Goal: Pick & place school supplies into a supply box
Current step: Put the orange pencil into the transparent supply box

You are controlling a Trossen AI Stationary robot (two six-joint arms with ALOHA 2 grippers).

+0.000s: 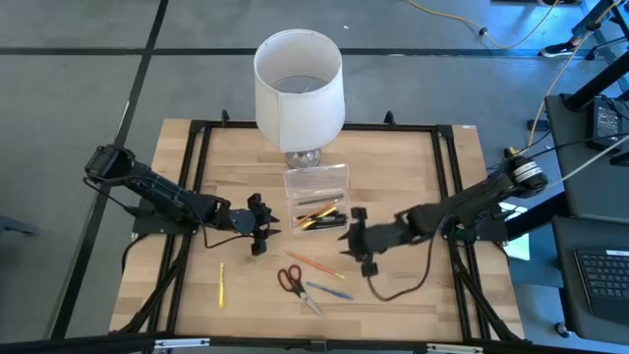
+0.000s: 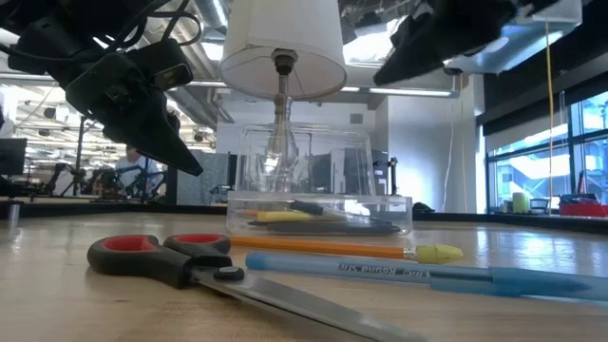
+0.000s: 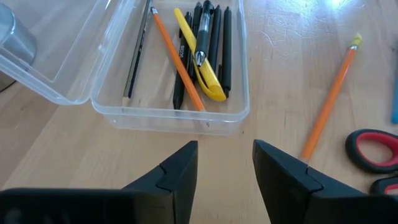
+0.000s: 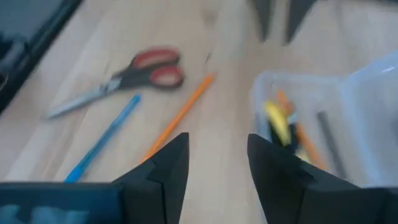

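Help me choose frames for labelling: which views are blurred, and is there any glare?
Right wrist view: soft with motion blur, scissors and clear box smeared. Left wrist view: sharp, with bright glare on the table. Low view: the blue pen nearest the lens is slightly out of focus, and the windows behind are bright. High view: evenly lit.

Pens (image 1: 319, 218) in supply box (image 1: 316, 181), lamp (image 1: 300, 88) behind, scissors (image 1: 291, 280) in front.

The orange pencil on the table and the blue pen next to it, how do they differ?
The orange pencil is orange with a yellow eraser tip; the blue pen is light blue with printed lettering. The orange pencil lies nearer the supply box; the blue pen lies nearer the table's front edge. Both lie flat, outside the box.
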